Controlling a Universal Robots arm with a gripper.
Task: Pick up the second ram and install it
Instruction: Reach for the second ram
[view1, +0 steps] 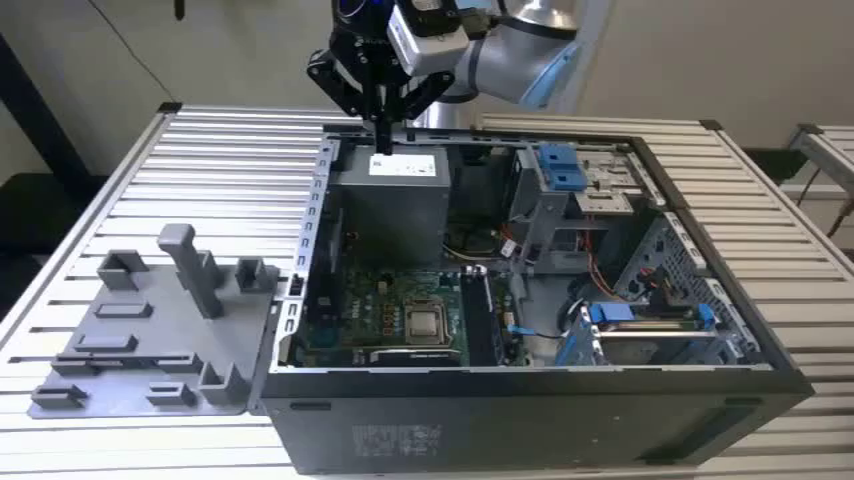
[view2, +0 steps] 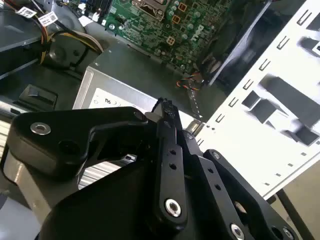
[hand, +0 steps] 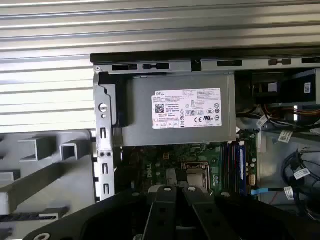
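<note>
On the grey fixture (view1: 160, 330) at the exterior view's left, what may be the second ram (hand: 35, 216), a thin dark strip, lies in a slot (I cannot be sure). The gripper (view1: 384, 138) hovers over the power supply (view1: 394, 195) of the open computer case (view1: 534, 420), fingers pinched together with nothing I can make out between them.

The place is a robotics lab or test workshop, where a robot arm (view1: 521, 50) stands over a slatted aluminium bench (view1: 200, 170) carrying an opened desktop computer case (view1: 534, 420) and a grey plastic fixture plate (view1: 147, 340) with upright posts.
</note>
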